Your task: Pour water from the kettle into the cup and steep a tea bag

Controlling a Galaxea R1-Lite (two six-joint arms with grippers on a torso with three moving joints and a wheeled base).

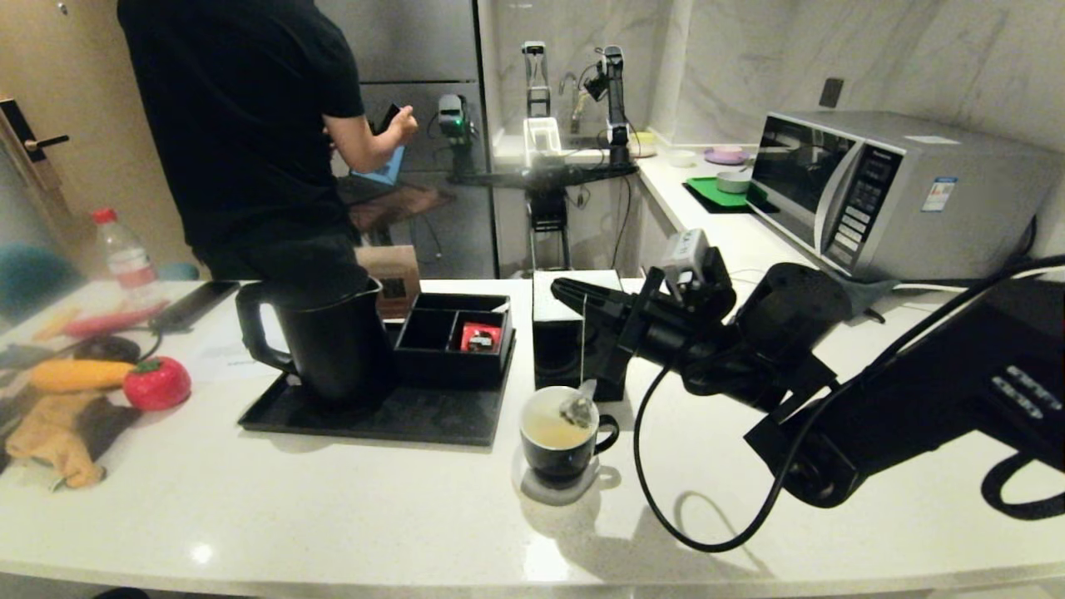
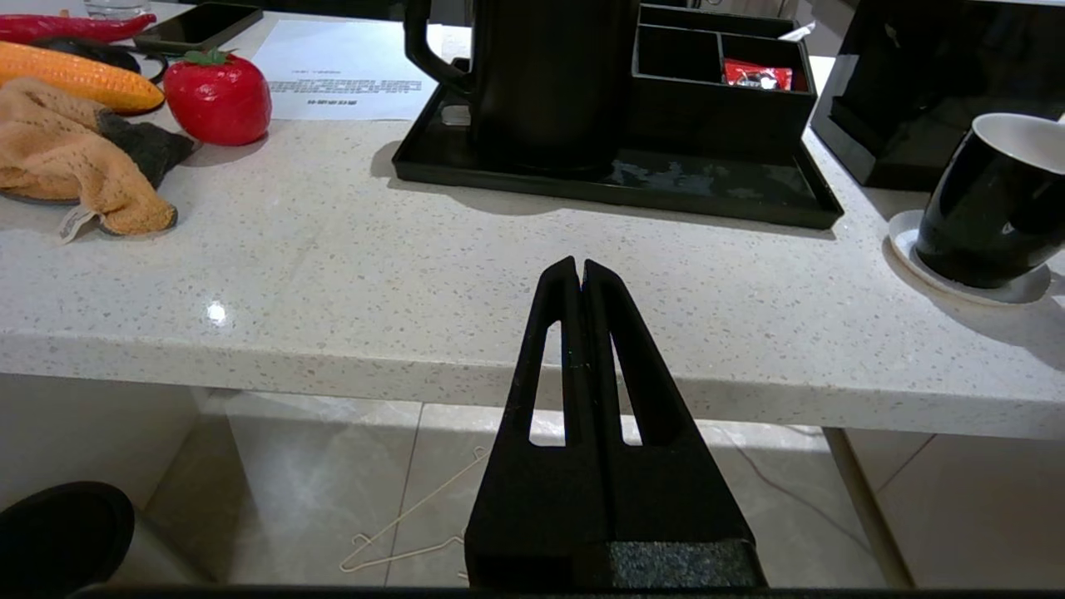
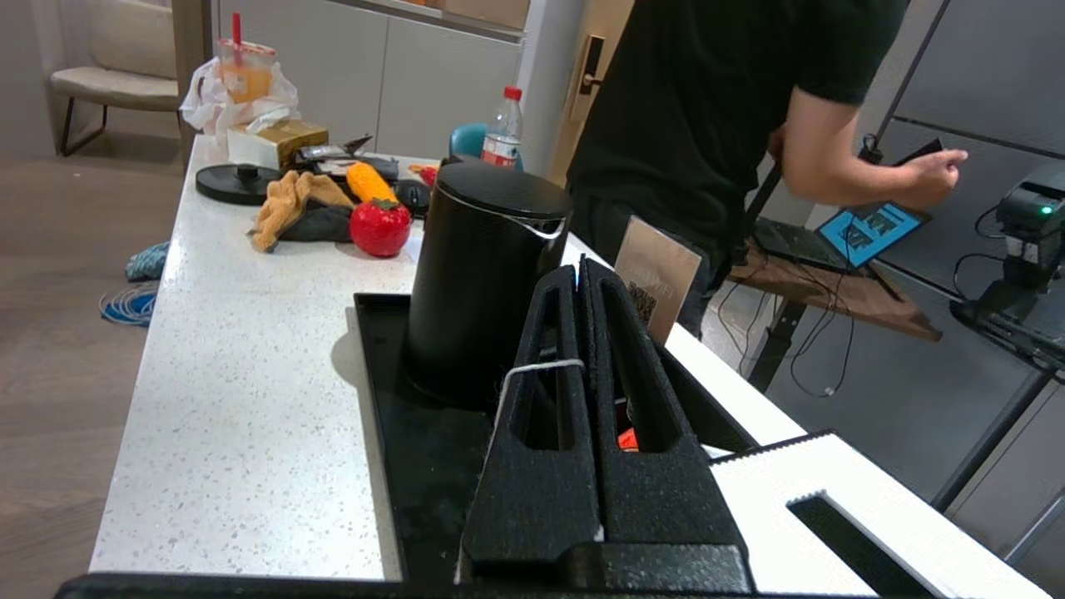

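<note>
The black cup [image 1: 566, 453] stands on a white coaster, holding pale yellowish liquid [image 1: 551, 433]. The tea bag [image 1: 576, 409] hangs at the cup's mouth, its lower part at the liquid. Its thin string [image 1: 584, 341] runs straight up to my right gripper [image 1: 559, 289], which hovers above the cup, shut on the string [image 3: 532, 366] that loops over one finger. The tall black kettle [image 1: 329, 341] stands upright on the tray, left of the cup. My left gripper [image 2: 580, 266] is shut and empty, high above the counter's front edge, facing the kettle [image 2: 549, 83] and cup [image 2: 990, 208].
A black tray [image 1: 374, 416] carries the kettle and a divided box with a red packet [image 1: 480, 337]. A black tissue box [image 1: 559, 333] sits behind the cup. A red toy tomato [image 1: 156, 383] and cloth lie left; a microwave [image 1: 899, 191] right. A person [image 1: 250, 125] stands behind the counter.
</note>
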